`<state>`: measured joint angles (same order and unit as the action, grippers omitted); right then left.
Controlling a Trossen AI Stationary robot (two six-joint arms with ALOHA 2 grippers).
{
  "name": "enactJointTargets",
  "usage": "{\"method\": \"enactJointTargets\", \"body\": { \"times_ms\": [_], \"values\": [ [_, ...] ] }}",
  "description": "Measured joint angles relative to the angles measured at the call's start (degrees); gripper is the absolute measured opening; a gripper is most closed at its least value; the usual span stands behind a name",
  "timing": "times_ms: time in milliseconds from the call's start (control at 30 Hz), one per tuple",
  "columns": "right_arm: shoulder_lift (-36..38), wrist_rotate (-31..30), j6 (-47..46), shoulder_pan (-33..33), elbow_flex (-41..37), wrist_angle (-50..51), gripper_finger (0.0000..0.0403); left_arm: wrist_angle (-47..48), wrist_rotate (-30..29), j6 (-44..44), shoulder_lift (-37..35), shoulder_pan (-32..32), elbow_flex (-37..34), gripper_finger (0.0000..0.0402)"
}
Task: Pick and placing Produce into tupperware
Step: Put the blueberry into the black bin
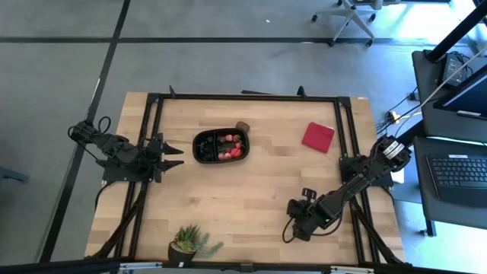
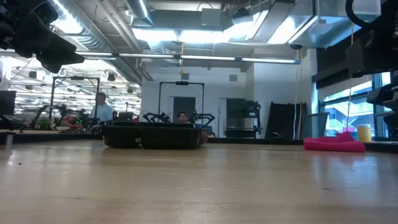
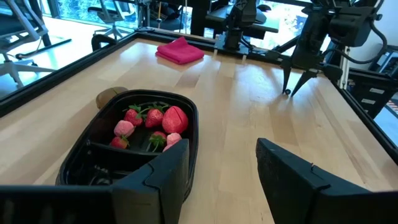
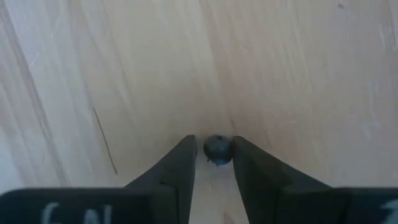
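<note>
A dark berry (image 4: 217, 149) sits between the right hand (image 4: 213, 154) fingertips, which are not yet closed on it, low over the bench (image 4: 280, 74).

Light wooden bench (image 1: 251, 198) with black frame rails, black compartment tray (image 1: 220, 145) near the middle-far side, brown round piece (image 1: 243, 127) just beside it, red folded cloth (image 1: 317, 137) to the right, potted spiky plant (image 1: 190, 245) at the near edge, small dark berry (image 4: 217, 149) on the wood.
</note>
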<state>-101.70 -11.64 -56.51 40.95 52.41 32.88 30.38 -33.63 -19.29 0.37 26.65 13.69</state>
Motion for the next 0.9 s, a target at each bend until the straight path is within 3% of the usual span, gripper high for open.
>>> {"method": "enactJointTargets", "body": {
  "times_ms": [333,533,633,767,900],
  "values": [
    [0.2,-2.5,4.1,-1.7,4.5,4.7,0.0047,0.0,0.0,0.0,0.0,0.0,0.0,0.0179],
    [0.3,-4.0,5.5,-5.4,5.1,4.3,0.0046,0.0,0.0,0.0,0.0,0.0,0.0,0.0179],
    [0.3,-8.4,8.3,-8.7,5.1,3.0,0.0048,0.0,0.0,0.0,0.0,0.0,0.0,0.0179],
    [0.3,-9.2,19.5,-15.1,5.1,-6.2,0.0050,0.0,0.0,0.0,0.0,0.0,0.0,0.0179],
    [0.4,-7.7,35.1,-21.7,5.1,-23.7,0.0049,0.0,0.0,0.0,0.0,0.0,0.0,0.0179]
  ]
}}
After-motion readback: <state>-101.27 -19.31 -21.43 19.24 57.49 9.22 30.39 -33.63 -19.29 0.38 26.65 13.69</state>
